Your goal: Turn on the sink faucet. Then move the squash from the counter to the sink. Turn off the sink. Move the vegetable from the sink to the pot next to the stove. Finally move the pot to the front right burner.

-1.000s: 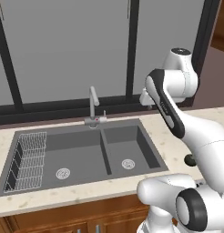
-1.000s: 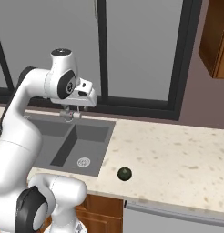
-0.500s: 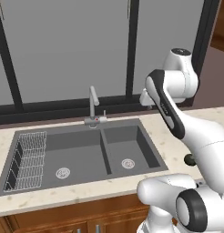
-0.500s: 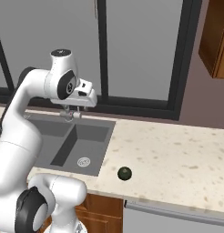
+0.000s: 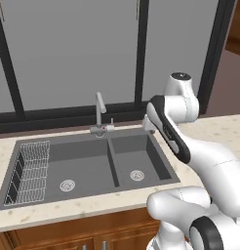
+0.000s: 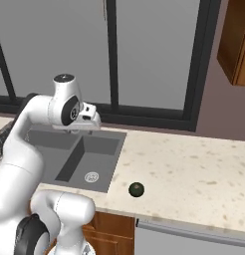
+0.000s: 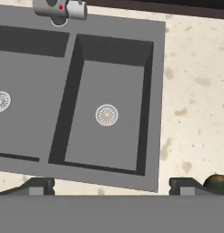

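The sink faucet [image 5: 99, 113] stands behind the divider of the dark grey sink [image 5: 88, 161], and no water shows. Its base appears at the top of the hand view [image 7: 59, 8]. The squash [image 6: 136, 189], a small dark green ball, lies on the beige counter [image 6: 194, 167] near its front edge, right of the sink [image 6: 69, 149]. My gripper [image 6: 76, 130] hangs open above the right basin, well apart from faucet and squash. In the hand view the gripper [image 7: 111, 186] looks down on the right basin's drain [image 7: 107, 114], with the squash [image 7: 217, 182] beside the right fingertip. Pot and stove are out of view.
A wire rack [image 5: 28, 171] lies in the left basin. Dark-framed windows [image 5: 141, 53] run along the wall behind the faucet. A brown wall cabinet [image 6: 236, 40] hangs at the upper right. A grey appliance front [image 6: 189, 236] sits under the counter edge.
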Controlling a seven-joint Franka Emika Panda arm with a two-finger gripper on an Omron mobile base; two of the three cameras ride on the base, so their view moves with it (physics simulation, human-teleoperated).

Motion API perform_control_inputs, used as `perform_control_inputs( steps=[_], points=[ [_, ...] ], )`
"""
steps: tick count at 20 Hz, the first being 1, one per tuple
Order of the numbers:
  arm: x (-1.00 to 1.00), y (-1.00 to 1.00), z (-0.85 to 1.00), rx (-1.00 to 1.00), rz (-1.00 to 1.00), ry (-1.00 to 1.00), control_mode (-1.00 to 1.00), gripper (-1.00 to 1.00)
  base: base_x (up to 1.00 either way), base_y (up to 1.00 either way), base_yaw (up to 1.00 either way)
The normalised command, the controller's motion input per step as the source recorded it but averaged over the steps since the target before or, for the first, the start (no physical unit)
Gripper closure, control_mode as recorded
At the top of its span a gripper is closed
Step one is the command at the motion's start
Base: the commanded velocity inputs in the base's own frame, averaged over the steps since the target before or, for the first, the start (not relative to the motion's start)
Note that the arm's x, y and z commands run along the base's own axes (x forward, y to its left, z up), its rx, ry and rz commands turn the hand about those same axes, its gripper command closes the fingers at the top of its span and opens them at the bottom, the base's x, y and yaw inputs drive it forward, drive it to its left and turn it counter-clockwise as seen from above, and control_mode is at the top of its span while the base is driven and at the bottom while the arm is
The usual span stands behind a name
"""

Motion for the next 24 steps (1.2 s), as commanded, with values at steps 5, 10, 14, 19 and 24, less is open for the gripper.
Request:
perform_control_inputs(
  steps=[5,10,14,19,24],
  points=[
    [0.17,-0.02,-0.21,0.07,0.17,-0.16,-1.00,-1.00,0.00,0.00,0.00],
    [0.30,-0.01,-0.19,0.07,0.35,-0.20,-1.00,-1.00,0.00,0.00,0.00],
    [0.20,0.00,-0.04,0.07,0.35,-0.23,-1.00,-1.00,0.00,0.00,0.00],
    [0.00,-0.09,0.00,0.01,0.20,-0.10,-1.00,-1.00,0.00,0.00,0.00],
    [0.03,0.04,-0.04,0.01,0.15,-0.09,-1.00,-1.00,0.00,0.00,0.00]
  ],
)
